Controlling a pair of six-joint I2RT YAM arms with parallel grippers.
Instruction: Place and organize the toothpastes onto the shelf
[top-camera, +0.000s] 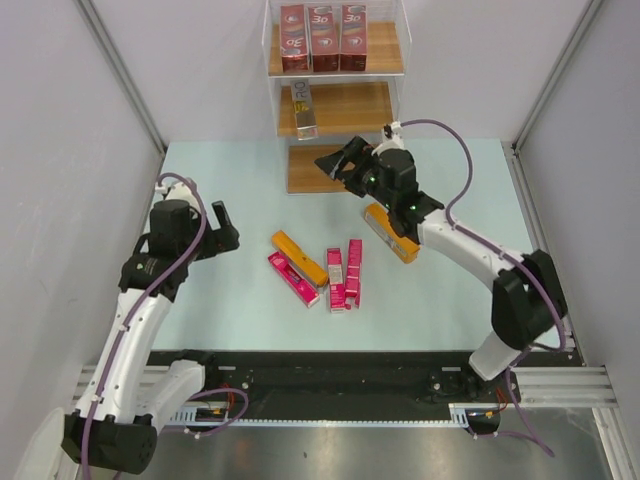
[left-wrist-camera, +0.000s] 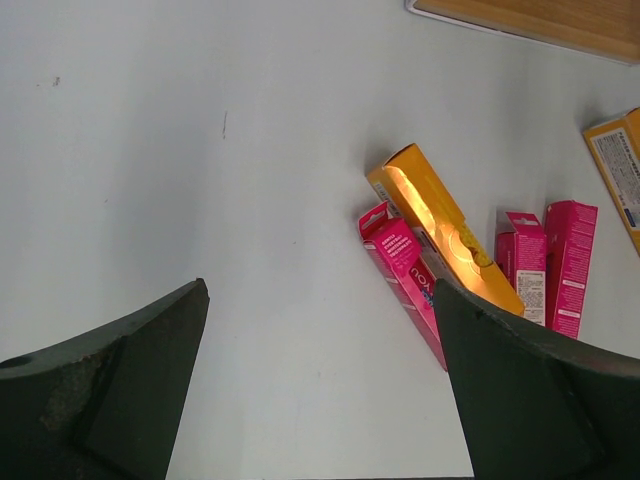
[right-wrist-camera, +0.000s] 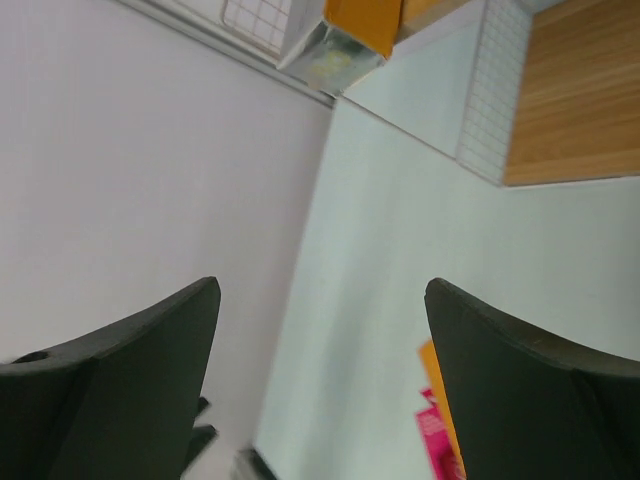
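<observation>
Since red boxes (top-camera: 323, 38) fill the top of the shelf (top-camera: 360, 105) at upper middle, the rest likely go lower. Left fingers (left-wrist-camera: 320, 300) and right fingers (right-wrist-camera: 320, 300) are spread wide, holding nothing. Pink boxes (top-camera: 344, 275) and orange boxes (top-camera: 300, 257) lie mid-frame on the table (top-camera: 220, 180).

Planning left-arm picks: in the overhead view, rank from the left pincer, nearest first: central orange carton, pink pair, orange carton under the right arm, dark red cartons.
1. Central orange carton, right of the left pincer.
2. Pink pair, farther right.
3. Other orange carton, under the right arm.
4. Dark red cartons, top tier of the shelf.
</observation>
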